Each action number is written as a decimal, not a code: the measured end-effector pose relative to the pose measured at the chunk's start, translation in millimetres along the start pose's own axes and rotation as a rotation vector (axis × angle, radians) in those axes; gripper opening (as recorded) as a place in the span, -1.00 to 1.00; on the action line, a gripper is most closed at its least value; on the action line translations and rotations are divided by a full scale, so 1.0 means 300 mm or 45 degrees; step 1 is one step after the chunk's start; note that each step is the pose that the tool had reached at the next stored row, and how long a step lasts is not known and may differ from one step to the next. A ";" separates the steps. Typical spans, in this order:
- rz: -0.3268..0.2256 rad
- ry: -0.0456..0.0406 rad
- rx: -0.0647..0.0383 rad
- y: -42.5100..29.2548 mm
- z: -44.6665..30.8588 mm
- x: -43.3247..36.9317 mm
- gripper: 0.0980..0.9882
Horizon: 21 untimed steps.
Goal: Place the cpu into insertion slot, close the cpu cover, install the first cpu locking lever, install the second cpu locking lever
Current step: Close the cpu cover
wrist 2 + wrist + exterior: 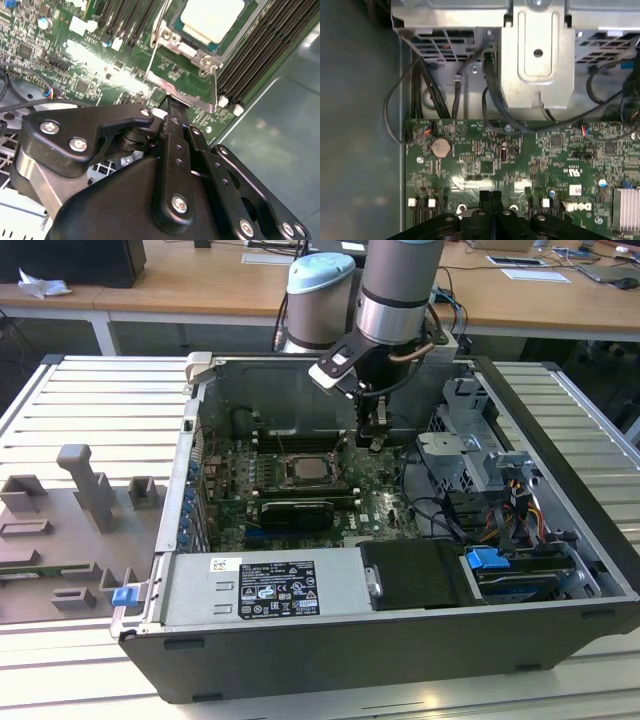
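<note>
The cpu [304, 469] lies flat in the insertion slot [281, 478] on the green board inside the open computer case; its silvery top [212, 17] faces up. The cpu cover [199, 56] stands raised beside it as a thin metal frame. A thin wire locking lever [154, 47] runs along the socket's side. My gripper [373, 443] hangs low over the board on the exterior view's right of the socket. Its black fingers [490, 194] are pressed together with nothing between them. In the second wrist view the gripper [171, 104] has its tips close to the socket frame's corner.
Black memory slots [260, 45] flank the socket. A long black graphics card [297, 510] lies nearer the camera, then the power supply [265, 585]. A metal drive cage [460, 455] with cables [500, 540] stands on the exterior view's right. Grey fixtures [85, 490] sit outside the case.
</note>
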State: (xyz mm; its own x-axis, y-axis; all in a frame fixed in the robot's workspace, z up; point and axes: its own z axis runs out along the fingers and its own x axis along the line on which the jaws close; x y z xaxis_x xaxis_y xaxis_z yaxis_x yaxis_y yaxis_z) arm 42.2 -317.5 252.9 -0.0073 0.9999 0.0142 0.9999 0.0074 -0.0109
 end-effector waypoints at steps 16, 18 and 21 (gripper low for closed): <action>0.000 0.000 -0.013 -0.194 0.041 0.002 -0.98; -0.001 0.000 -0.013 -0.208 0.047 0.002 -0.98; -0.004 -0.001 -0.018 -0.218 0.054 0.002 -0.98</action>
State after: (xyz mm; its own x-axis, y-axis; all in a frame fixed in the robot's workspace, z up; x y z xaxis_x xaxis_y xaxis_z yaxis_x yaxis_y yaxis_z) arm -23.3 -317.1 237.3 -0.0106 0.9999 0.0136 0.9999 0.0105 0.0033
